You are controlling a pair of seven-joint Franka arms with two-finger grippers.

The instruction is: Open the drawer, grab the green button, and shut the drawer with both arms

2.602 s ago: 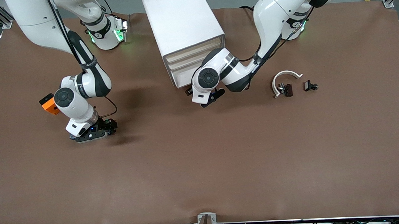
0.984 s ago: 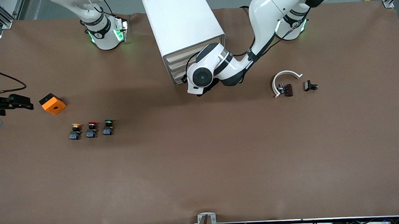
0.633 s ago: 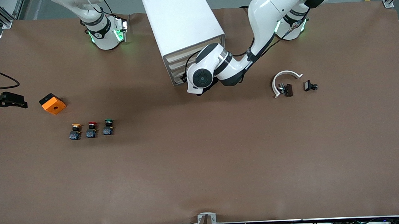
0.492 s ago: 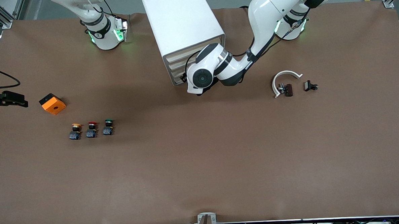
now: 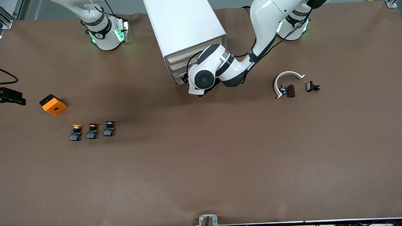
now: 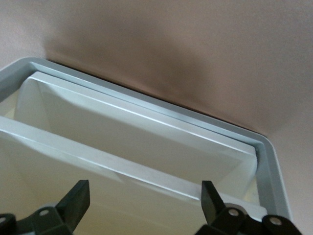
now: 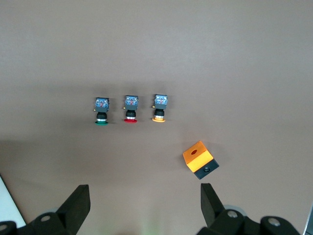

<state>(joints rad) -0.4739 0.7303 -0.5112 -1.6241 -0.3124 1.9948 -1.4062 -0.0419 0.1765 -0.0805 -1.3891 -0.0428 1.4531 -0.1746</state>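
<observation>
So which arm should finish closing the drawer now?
Left, probably. Its tool sits open right at the drawer front on the cabinet, while the right tool hangs open over bare table.

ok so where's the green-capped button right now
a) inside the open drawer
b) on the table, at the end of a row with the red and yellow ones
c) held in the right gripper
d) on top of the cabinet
b: the green-capped button stands on the brown table at the end of a row, next to the red-capped button and then the yellow-capped button, with no gripper on it.
</observation>
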